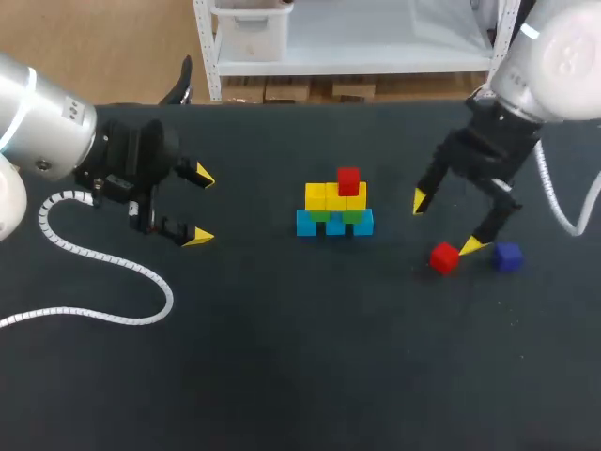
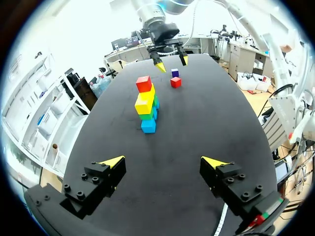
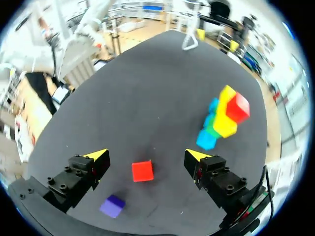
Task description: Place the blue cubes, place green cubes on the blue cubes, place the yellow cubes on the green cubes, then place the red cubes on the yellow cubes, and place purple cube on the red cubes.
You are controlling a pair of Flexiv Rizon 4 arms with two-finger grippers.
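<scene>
From the head view you can count the stack [image 1: 335, 209] at the middle of the table [image 1: 282, 357]: three blue cubes [image 1: 305, 224] in the bottom row, two green cubes [image 1: 321, 216] peeking out above them, and what looks like three yellow cubes [image 1: 315, 196] across those. One top red cube [image 1: 348, 179] sits on the yellow layer, toward your right arm's side. Both wrist views see the stack nearly end-on, so the rows overlap and cannot be counted there.

That makes two red cubes in all. The loose red cube [image 1: 444, 257] and the single purple cube [image 1: 507, 256] lie on the table well apart from the stack, near each other but not touching.

The right wrist view shows how the right gripper [image 1: 446, 223] stands to them. Its fingers are spread wide with the loose red cube between them, a gap on each side. The purple cube lies off beside one finger, outside the gap.

Your left gripper [image 1: 202, 207] is spread wide too, holding nothing, well apart from the stack on its other side.
</scene>
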